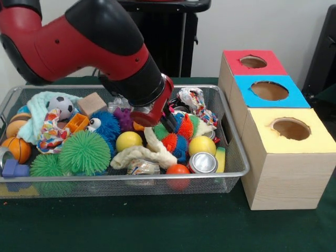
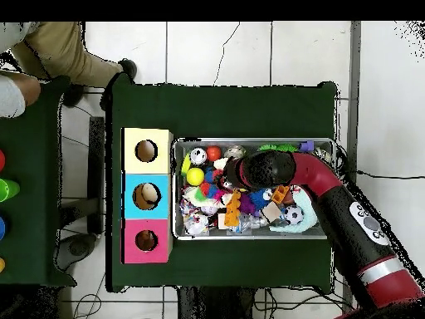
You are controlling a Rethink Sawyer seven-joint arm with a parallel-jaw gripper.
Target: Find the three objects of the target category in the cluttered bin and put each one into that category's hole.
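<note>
While end effector (image 1: 169, 124) sits low in wire bin (image 1: 235, 157), over orange spiky ball (image 1: 170, 142), I read search-and-pick step. Fingers' state: cannot tell. Target category unclear. Next: confirm grasp, lift clear, carry toward holed boxes (image 1: 273, 118).

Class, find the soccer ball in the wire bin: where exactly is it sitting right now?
In the front view the soccer ball sits at the bin's far left, on the pale green cloth, beside the wooden block.
</note>
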